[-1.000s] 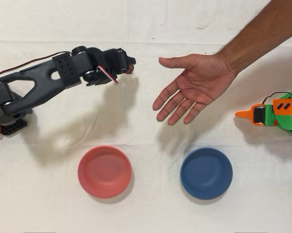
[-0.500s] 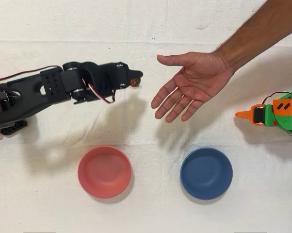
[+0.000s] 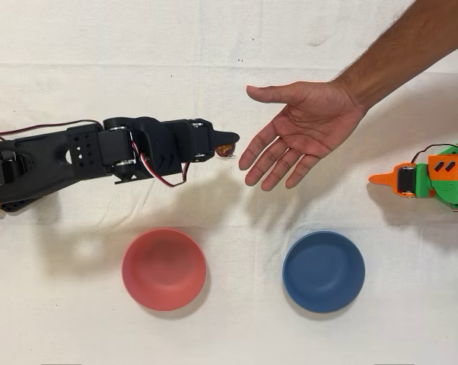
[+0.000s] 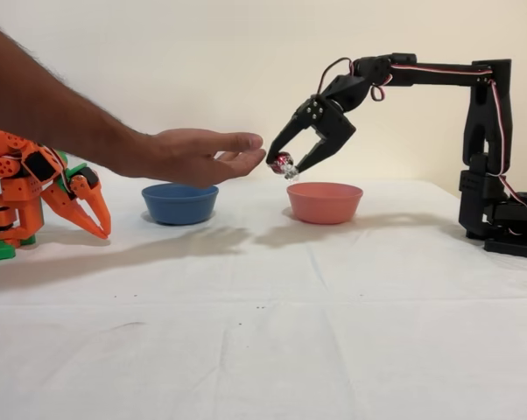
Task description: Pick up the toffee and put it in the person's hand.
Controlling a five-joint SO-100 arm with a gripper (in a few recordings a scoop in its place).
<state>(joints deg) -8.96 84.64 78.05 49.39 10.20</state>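
Note:
The toffee (image 4: 283, 164), a small shiny red candy, hangs in the air between the tips of my black gripper (image 4: 285, 164), which is shut on it. In the overhead view the toffee (image 3: 225, 150) sits at the gripper (image 3: 227, 145) tip, just left of the fingertips of the person's hand (image 3: 299, 135). The hand is held open, palm up, above the table. In the fixed view the person's hand (image 4: 198, 155) reaches in from the left, its fingertips a short gap from the candy and at about the same height.
A pink bowl (image 3: 163, 268) and a blue bowl (image 3: 323, 271) stand on the white cloth in front of the arms. The idle orange arm (image 3: 430, 179) rests at the right edge of the overhead view.
My gripper has moved right and a little toward the bowls with the toffee, closing most of the gap to the hand's fingertips. The hand has barely shifted.

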